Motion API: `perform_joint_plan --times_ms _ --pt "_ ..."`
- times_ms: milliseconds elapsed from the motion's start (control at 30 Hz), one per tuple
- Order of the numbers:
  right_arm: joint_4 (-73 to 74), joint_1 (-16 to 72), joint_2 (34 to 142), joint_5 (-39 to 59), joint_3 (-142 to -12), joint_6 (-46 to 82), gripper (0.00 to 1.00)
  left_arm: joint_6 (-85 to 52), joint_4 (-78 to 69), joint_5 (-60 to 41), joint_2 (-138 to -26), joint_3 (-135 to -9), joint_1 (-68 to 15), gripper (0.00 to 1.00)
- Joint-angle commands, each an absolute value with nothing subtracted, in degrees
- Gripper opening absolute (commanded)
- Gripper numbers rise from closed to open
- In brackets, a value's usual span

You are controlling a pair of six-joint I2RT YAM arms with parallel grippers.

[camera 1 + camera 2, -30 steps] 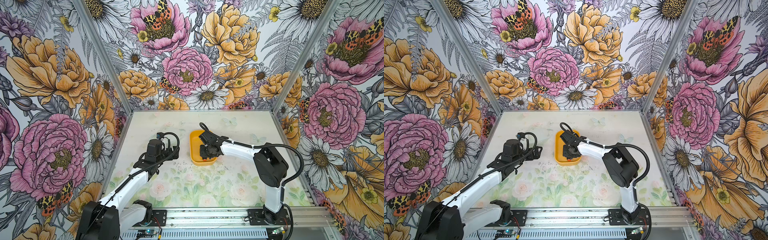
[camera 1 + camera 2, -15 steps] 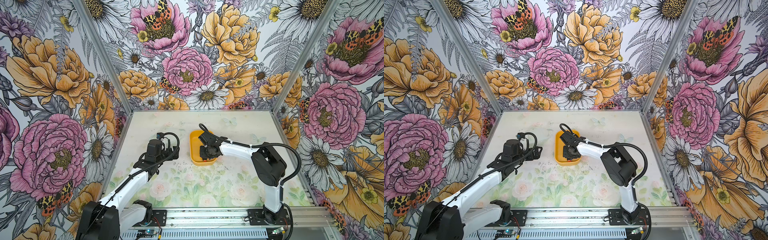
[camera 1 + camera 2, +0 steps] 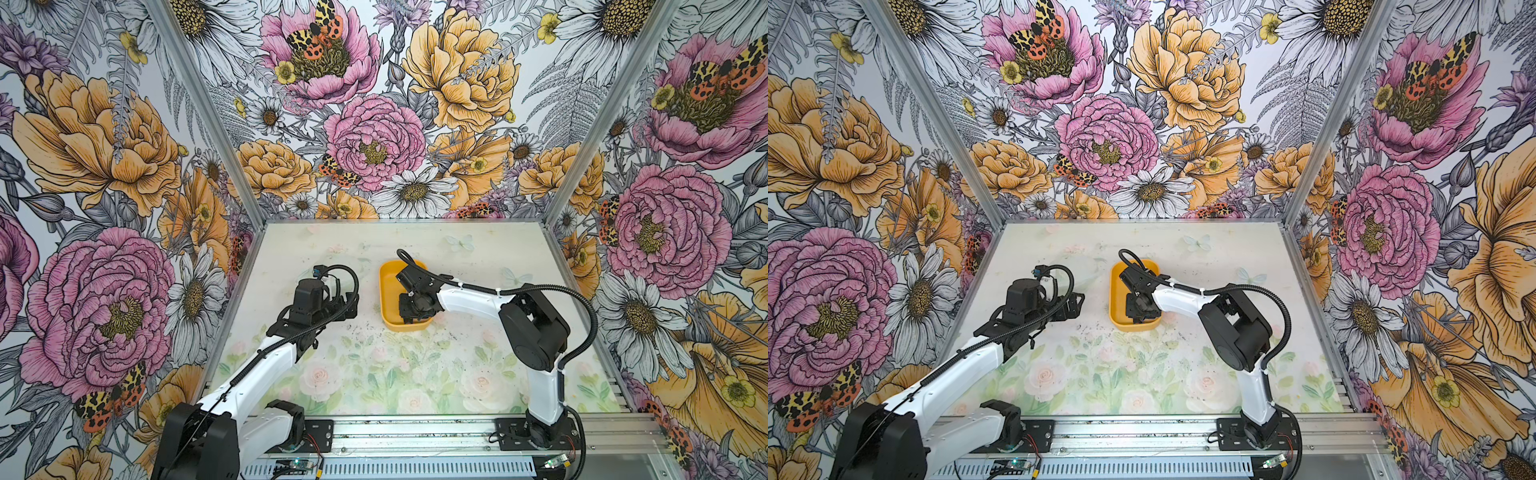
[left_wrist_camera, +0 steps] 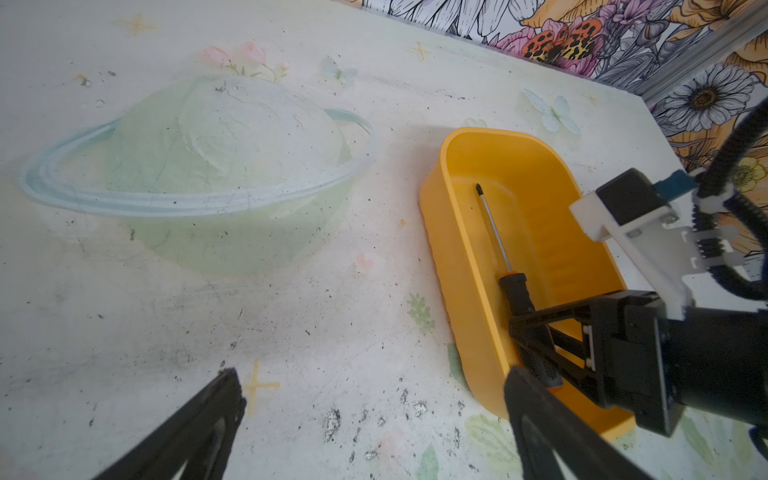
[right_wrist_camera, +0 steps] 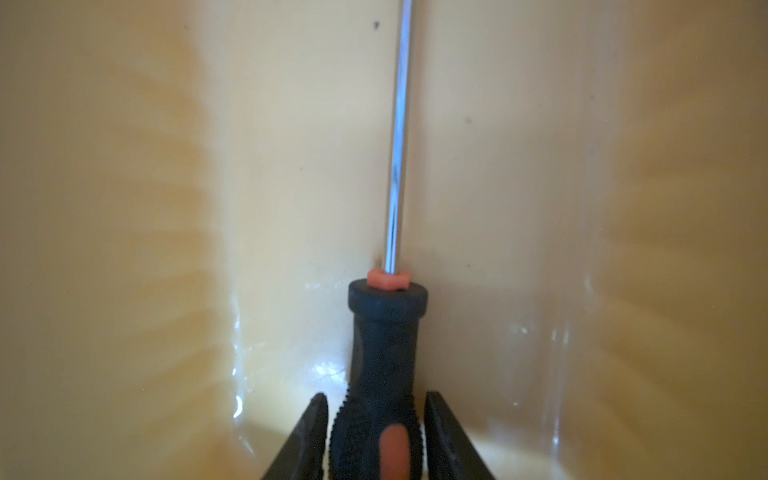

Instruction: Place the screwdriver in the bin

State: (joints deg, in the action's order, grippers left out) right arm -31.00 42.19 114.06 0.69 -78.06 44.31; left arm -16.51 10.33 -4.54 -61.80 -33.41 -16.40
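Observation:
The screwdriver, thin metal shaft and black-and-orange handle, lies along the floor of the yellow-orange bin. My right gripper reaches down into the bin over the handle. Its jaws are open, with a narrow gap showing on each side of the handle. In both top views the right gripper hides the screwdriver. My left gripper hovers open and empty over the table just left of the bin.
A faded ringed-planet print marks the table left of the bin. Floral walls close in the back and both sides. A metal rail carrying the arm bases runs along the front edge.
The right gripper's jaws have parted from the screwdriver handle, which rests in the bin. The right arm's elbow has shifted slightly. The left arm has not moved.

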Motion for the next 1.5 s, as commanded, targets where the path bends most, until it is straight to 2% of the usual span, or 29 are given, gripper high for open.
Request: perform_joint_plan --times_ms 0,333,467,833,1033,1200,1467 --pt "-30.4 42.4 114.6 0.7 -79.9 44.4 0.48 -15.6 10.5 -3.9 -61.0 -33.0 -16.9 0.99" --pt "-30.7 42.3 112.8 1.6 -80.3 41.7 0.56 -15.6 10.5 -4.0 -60.8 -33.2 -16.9 0.99" --pt "-31.6 42.3 111.1 5.0 -81.2 35.6 0.64 -15.5 10.8 -3.0 -60.0 -33.5 -16.9 0.99" --pt "-31.6 39.4 96.8 2.1 -75.5 19.7 0.67 -10.1 11.6 0.2 -56.8 -37.3 -14.9 0.99" --pt "-31.2 32.4 86.2 -0.1 -69.0 11.6 0.68 -7.3 9.7 1.1 -55.5 -39.3 -13.4 0.99" --pt "-29.7 22.0 79.1 -0.1 -63.4 7.7 0.68 -5.9 5.2 3.3 -53.6 -38.5 -12.7 0.99" --pt "-17.8 8.7 73.2 0.5 -52.4 5.5 0.68 -1.0 -3.9 6.0 -51.6 -34.2 -10.4 0.99"
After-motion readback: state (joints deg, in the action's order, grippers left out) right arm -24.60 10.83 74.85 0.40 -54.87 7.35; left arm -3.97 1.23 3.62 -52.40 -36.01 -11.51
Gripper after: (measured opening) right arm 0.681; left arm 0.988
